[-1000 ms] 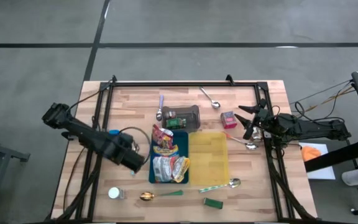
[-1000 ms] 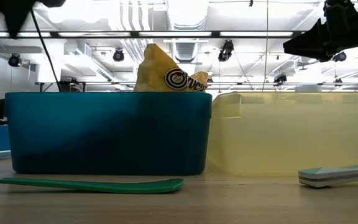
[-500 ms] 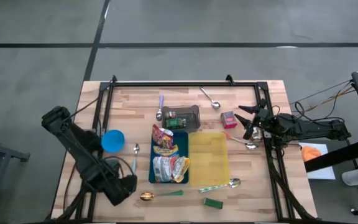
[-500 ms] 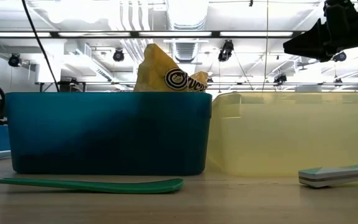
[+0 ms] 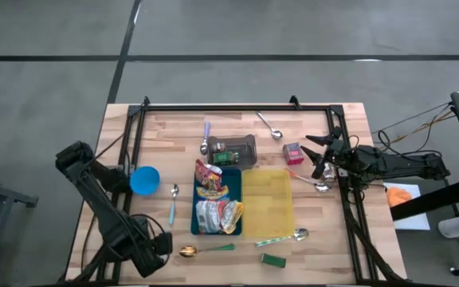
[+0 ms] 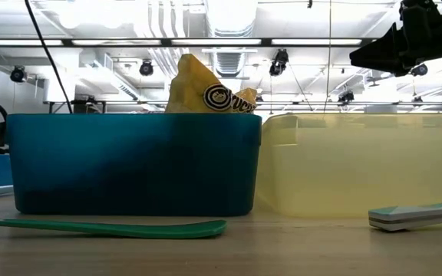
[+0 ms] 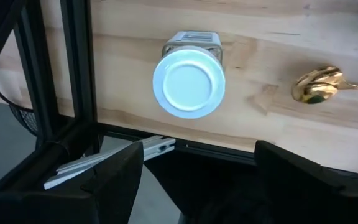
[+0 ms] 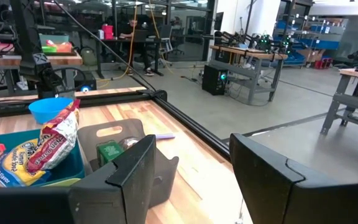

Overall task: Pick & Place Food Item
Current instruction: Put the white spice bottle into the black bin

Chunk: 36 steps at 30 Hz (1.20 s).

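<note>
Tabletop's white-lidded jar point(image 7: 189, 81) shows beneath the open left end effector point(image 7: 194, 180) only wrist-side.

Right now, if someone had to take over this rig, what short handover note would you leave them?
Left gripper: fingers open, empty, hovering over the white-lidded jar at the table's near left corner, next to the gold spoon.
Right gripper: fingers apart, empty, waiting at the right side of the table near the small pink box.
Food: snack bags sit in the blue bin; the yellow bin beside it looks empty.
Done: a reach toward the jar looks under way; nothing is held.
Left: grasp a food item and place it; which destination is meant cannot be told.
</note>
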Available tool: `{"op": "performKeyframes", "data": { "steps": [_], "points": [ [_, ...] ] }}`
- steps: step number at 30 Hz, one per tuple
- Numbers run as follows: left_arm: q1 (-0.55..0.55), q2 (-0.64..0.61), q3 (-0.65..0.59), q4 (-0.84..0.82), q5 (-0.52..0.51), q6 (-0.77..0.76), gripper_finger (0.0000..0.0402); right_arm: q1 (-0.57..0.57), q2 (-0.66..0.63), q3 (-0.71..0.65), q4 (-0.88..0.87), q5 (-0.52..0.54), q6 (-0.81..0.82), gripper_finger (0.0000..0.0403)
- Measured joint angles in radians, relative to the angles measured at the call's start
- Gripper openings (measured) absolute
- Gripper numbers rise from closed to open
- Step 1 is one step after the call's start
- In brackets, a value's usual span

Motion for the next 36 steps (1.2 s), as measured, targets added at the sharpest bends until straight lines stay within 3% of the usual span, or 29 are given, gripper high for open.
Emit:
{"op": "performKeyframes", "data": {
  "steps": [8,36],
  "points": [
    [-0.046,0.021,-0.003,0.001,0.000,-0.031,0.0309,0.000,0.000,0.000,0.000,0.000,0.000,0.0199],
    [-0.058,0.020,-0.243,0.187,-0.089,-0.015,0.0309,0.000,0.001,0.000,0.000,0.000,0.000,0.0199]
  ]
}}
